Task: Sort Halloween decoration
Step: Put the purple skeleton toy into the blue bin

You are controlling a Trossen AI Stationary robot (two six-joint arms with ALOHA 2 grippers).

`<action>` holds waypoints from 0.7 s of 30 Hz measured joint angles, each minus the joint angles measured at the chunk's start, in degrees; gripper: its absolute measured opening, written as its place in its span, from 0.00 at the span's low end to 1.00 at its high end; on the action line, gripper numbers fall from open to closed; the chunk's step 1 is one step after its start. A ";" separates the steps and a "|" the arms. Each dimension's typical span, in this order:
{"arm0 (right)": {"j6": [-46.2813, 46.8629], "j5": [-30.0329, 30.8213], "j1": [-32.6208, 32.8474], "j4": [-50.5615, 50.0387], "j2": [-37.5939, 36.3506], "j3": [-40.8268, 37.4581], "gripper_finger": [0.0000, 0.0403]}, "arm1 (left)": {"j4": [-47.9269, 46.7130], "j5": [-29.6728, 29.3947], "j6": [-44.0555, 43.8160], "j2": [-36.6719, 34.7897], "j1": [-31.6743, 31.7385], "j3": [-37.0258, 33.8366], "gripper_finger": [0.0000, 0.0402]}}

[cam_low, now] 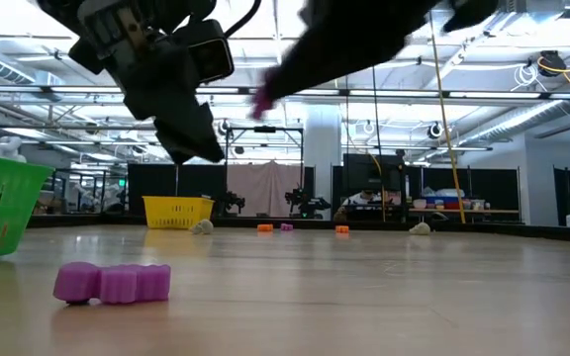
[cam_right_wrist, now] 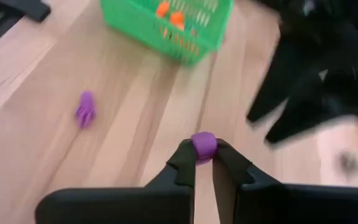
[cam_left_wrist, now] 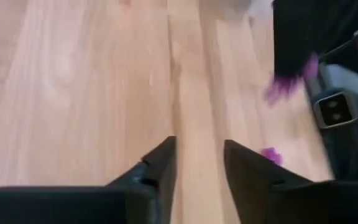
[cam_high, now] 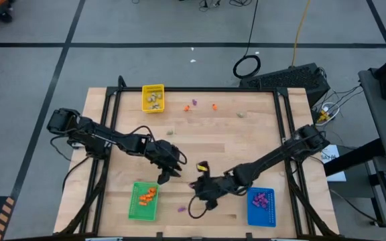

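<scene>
The decoration is tiny orange, purple and beige trinkets. My right gripper [cam_right_wrist: 204,163] is near the table's near middle [cam_high: 197,186], shut on one purple trinket [cam_right_wrist: 204,145]. Another purple trinket [cam_right_wrist: 86,109] lies flat on the wood close by [cam_low: 113,282]. My left gripper [cam_left_wrist: 199,167] hovers open just left of the right one [cam_high: 170,165], holding nothing. Two orange trinkets [cam_high: 186,107] [cam_high: 214,106], a purple one [cam_high: 194,102] and beige ones [cam_high: 241,114] [cam_high: 169,132] lie loose toward the far side. My right gripper pinches the purple trinket [cam_right_wrist: 204,145] between its two fingertips [cam_right_wrist: 185,158], at their free ends only. The trinket is lifted clear of the table and shows as a pink-purple blur [cam_low: 262,100] above the wood in the low view.
A green tray [cam_high: 134,213] with orange trinkets sits at the near left. A blue tray [cam_high: 251,217] with purple ones is at the near right, and a yellow tray [cam_high: 145,100] with beige ones at the far left. The two grippers are close together; bare wood lies in the middle.
</scene>
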 joint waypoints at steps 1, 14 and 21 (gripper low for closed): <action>2.46 0.03 0.68 -2.67 -1.00 0.00 0.02 | -0.33 -0.90 1.17 0.00 -0.02 0.00 0.35; 58.77 -14.35 15.82 -41.77 -13.57 0.00 0.02 | 6.19 -20.47 10.09 -0.04 -6.90 -2.35 0.29; 74.15 -25.78 19.80 -48.07 -12.25 -4.68 0.01 | 20.15 -21.44 5.52 -0.04 -7.99 -11.37 0.16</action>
